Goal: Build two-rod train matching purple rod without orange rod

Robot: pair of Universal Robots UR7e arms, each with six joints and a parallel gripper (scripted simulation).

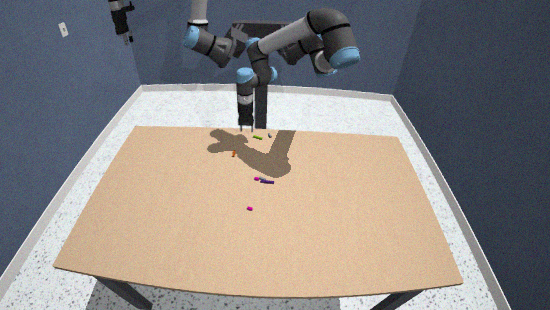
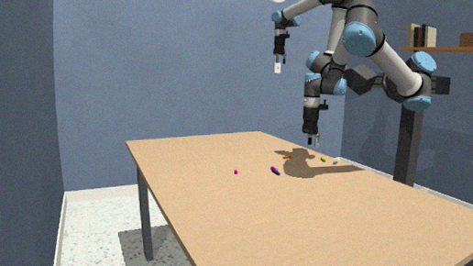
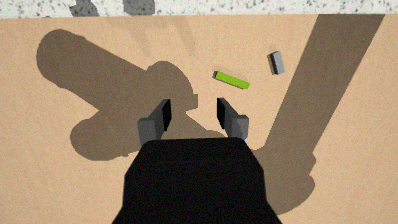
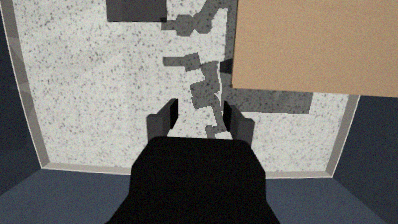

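The purple rod [image 1: 268,182] [image 2: 276,172] lies flat mid-table. Close along its side lies a small greyish rod [image 1: 262,178], with a magenta rod [image 1: 256,178] [image 2: 273,167] at its end; exact contact is too small to tell. Another magenta rod [image 1: 249,208] [image 2: 235,172] lies apart. A lime rod [image 1: 257,137] [image 2: 323,159] [image 3: 232,80] and a grey rod [image 1: 269,135] [image 2: 335,163] [image 3: 277,63] lie near the arm-side edge. My left gripper [image 1: 246,129] [image 2: 313,141] [image 3: 194,108] is open and empty above the table near the lime rod. My right gripper [image 1: 128,41] [image 2: 281,63] [image 4: 200,109] is open and empty, high beyond the table's corner.
An orange rod [image 1: 233,154] [image 2: 287,157] lies between the lime rod and the mid-table rods, toward the left in the top view. The table [image 1: 350,225] [image 2: 308,218] [image 3: 40,195] [image 4: 320,45] carries arm shadows around the rods. The left arm reaches over its back edge.
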